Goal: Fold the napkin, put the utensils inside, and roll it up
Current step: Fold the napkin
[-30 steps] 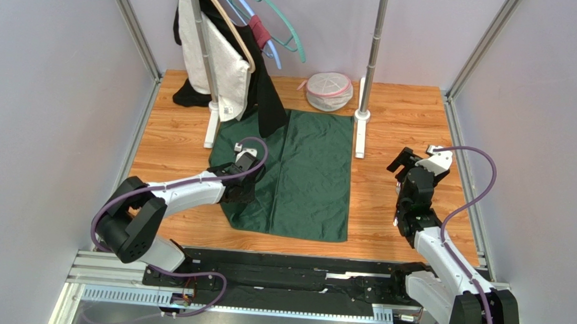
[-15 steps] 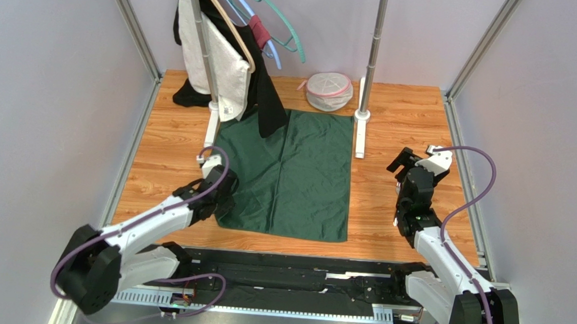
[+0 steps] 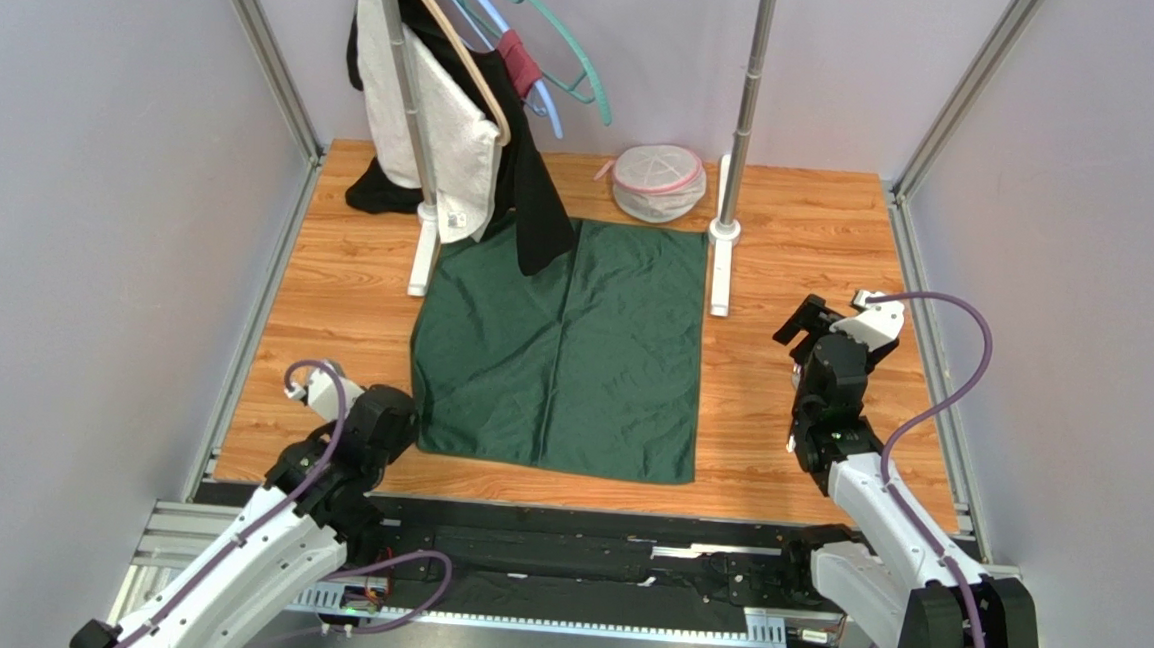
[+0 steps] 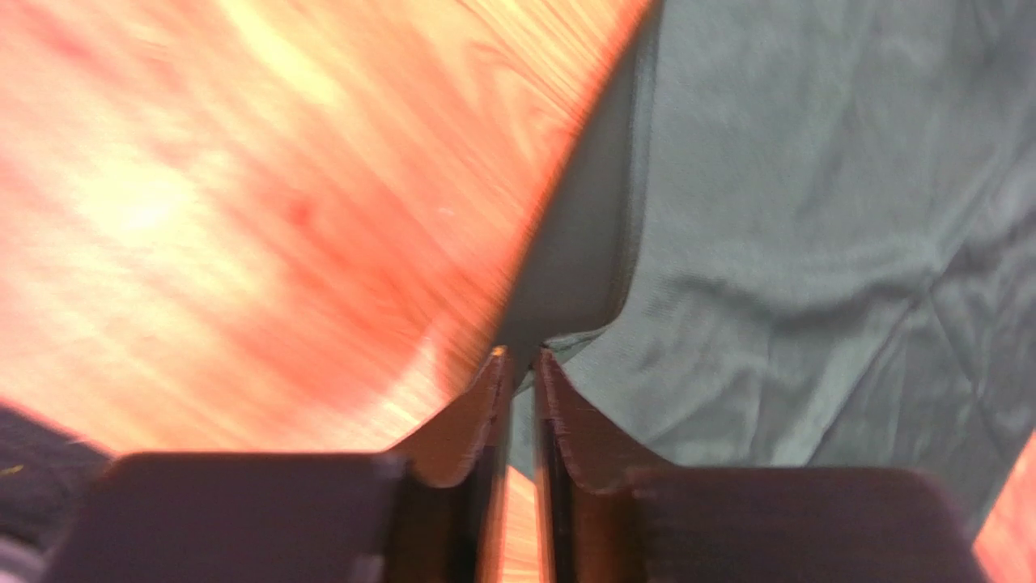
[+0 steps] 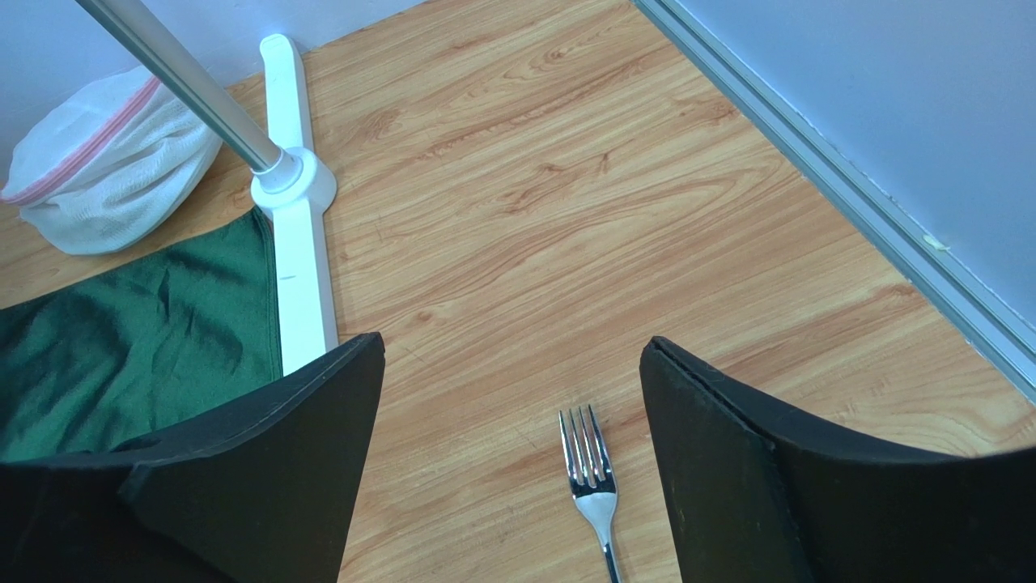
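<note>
The dark green napkin (image 3: pixel 566 354) lies spread flat on the wooden table, and it also shows in the left wrist view (image 4: pixel 790 219) and the right wrist view (image 5: pixel 134 328). My left gripper (image 3: pixel 386 421) is at the napkin's near left corner. In the left wrist view it (image 4: pixel 519 355) is shut on that corner, with a dark fold of cloth running into the tips. My right gripper (image 3: pixel 824 321) hovers right of the napkin, open and empty (image 5: pixel 511 344). A slim silver fork (image 5: pixel 590 468) lies on the wood between and below its fingers. The fork is partly hidden in the top view.
A clothes rack with hangers and hanging garments (image 3: pixel 445 121) stands at the back left, overlapping the napkin's far edge. A pole on a white base rail (image 3: pixel 720 273) stands by the napkin's right edge. A white mesh bag (image 3: pixel 657 182) sits at the back. Metal frame rails (image 5: pixel 851 207) line the sides.
My left arm has drawn back toward the near left, pulling the napkin's near left corner out so the cloth now lies flat. The right arm has not moved.
</note>
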